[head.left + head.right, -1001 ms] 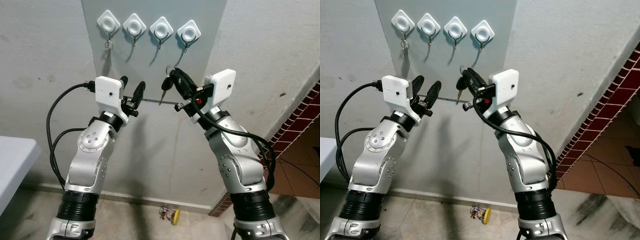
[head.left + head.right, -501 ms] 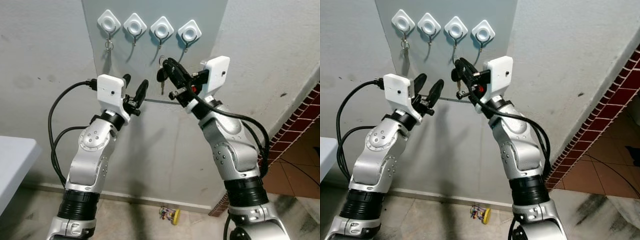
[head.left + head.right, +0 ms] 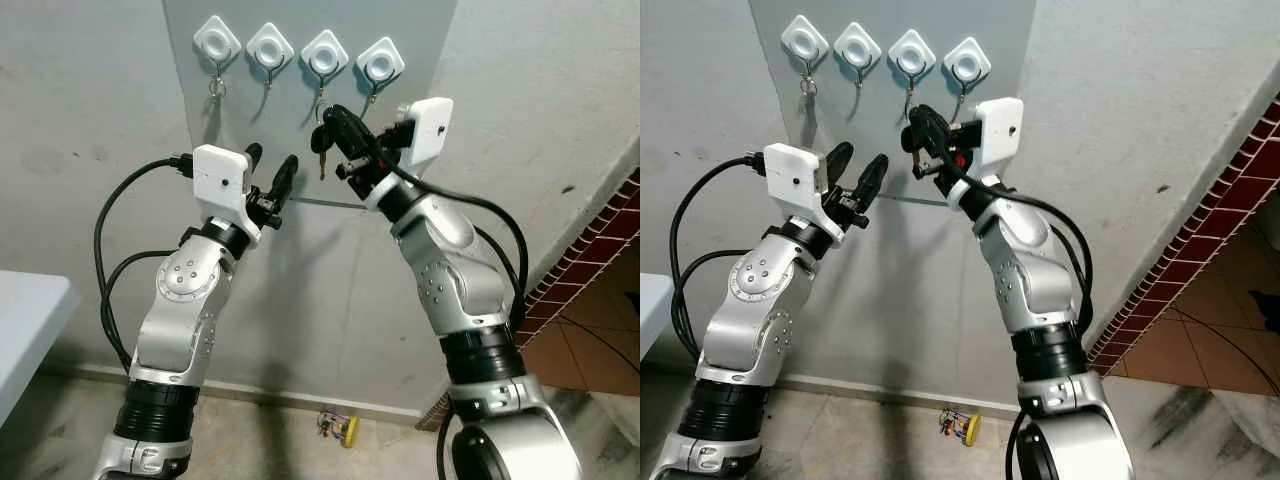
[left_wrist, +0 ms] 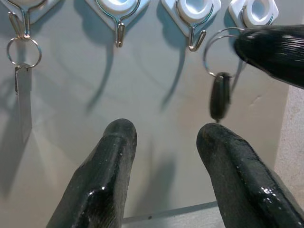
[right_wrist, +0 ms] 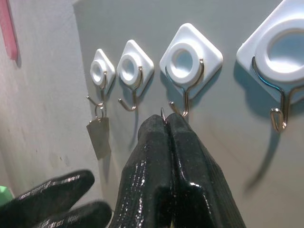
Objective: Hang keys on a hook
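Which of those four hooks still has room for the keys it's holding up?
The far-left hook is taken: a ring with a tag hangs there. The other three are bare. The right gripper, shut on the keys, is just below the third hook. The open left gripper waits lower, under the second hook.

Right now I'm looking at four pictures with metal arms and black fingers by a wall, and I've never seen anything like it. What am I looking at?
It is a humanoid robot facing a wall. Two pictures come from cameras in its head, and one from each wrist, looking along the fingers. A grey panel on the wall carries four white hooks; the leftmost already holds a ring with a tag. The right claw is shut on a key ring, with a dark key hanging below it, just under the third hook. The left claw is open and holds nothing. A small toy lies on the floor.
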